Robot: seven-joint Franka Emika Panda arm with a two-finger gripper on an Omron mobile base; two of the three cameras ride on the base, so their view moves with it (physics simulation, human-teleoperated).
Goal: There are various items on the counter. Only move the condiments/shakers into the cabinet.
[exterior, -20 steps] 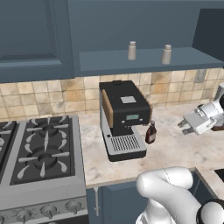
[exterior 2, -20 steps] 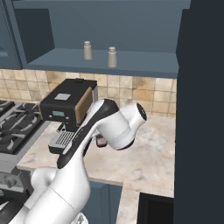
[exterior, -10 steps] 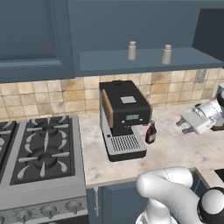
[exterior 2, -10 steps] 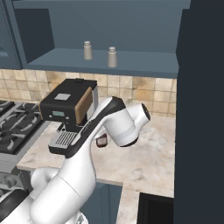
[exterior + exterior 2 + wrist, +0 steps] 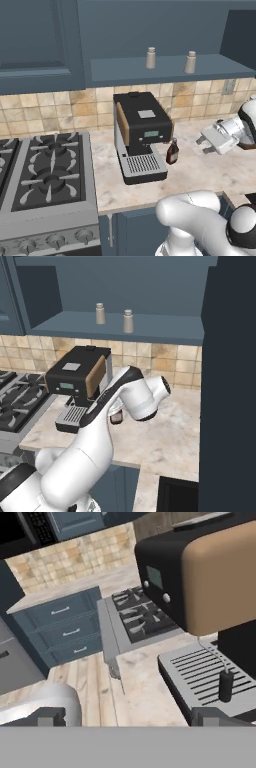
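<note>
A: Left base view?
B: Claw (image 5: 201, 140) hangs over the bench (image 5: 200, 175), jaws wide apart, empty, near the dark bottle (image 5: 172, 152) by the coffee machine (image 5: 141, 135). Two shakers (image 5: 151, 58) sit on the cabinet (image 5: 165, 67) shelf.
A: Right base view?
B: Arm hides most of the bottle.
A: Hand view?
B: Fingertips (image 5: 49, 716) spread, touching nothing; coffee machine's drip tray ahead.
</note>
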